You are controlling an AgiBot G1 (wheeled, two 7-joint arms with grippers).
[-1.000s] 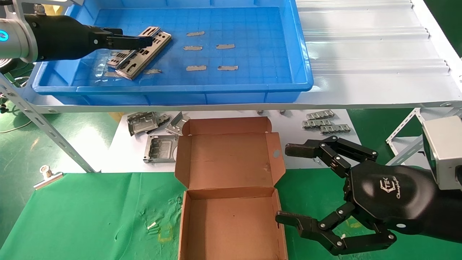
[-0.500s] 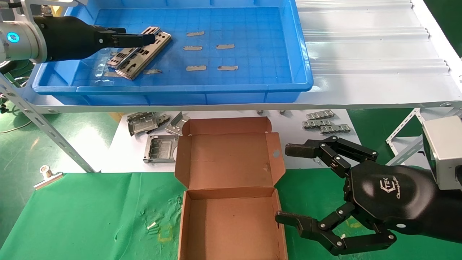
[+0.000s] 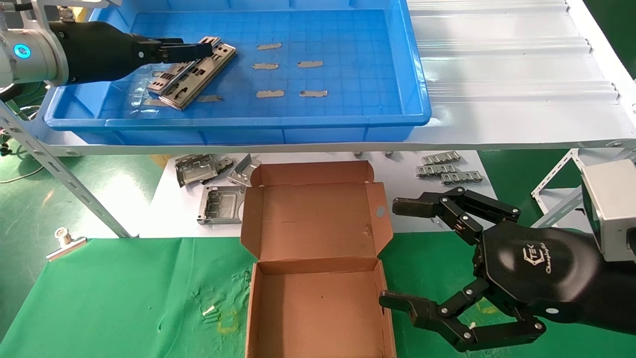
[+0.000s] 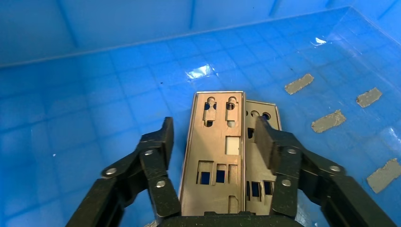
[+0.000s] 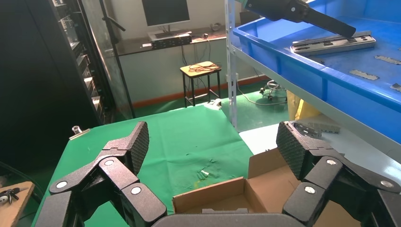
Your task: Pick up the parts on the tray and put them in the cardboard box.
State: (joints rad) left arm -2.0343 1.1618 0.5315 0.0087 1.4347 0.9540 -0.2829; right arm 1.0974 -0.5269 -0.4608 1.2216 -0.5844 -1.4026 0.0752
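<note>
Green cloth over a low bench in front, white metal shelf behind and above it, workshop clutter beyond.

On the shelf, the tray point(image 3: 417, 74), large, blue, grid-floored. Inside it, toward the robot's left end, the parts point(image 3: 191, 74): a small overlapping stack of punched silver plates, lying flat on the tray floor, at least two visible in the left wrist view point(image 4: 217, 161). None lifted yet, by the look of it. Small plain grey strips point(image 3: 271, 93) scattered across the middle of the tray, apart from the stack.

Left pincer point(image 3: 198, 49) reaching in over the far end of the stack, fingers spread to a moderate gap on either side of the top plate, not clamped on it; pads point(image 4: 163, 137) close beside the plate edges, contact not certain.

Below the shelf, centre front, the cardboard box point(image 3: 258, 298), lid flap folded back, inside bare as far as visible. Nothing delivered so far: whole job judged still ahead, first grasp only being lined up.

Right pincer point(image 3: 397, 253) parked just beside the box's right wall, spread wide, holding nothing.

Bent metal brackets point(image 3: 206, 184) and more punched pieces point(image 3: 447, 169) on white sheet behind the box, outside the tray.
</note>
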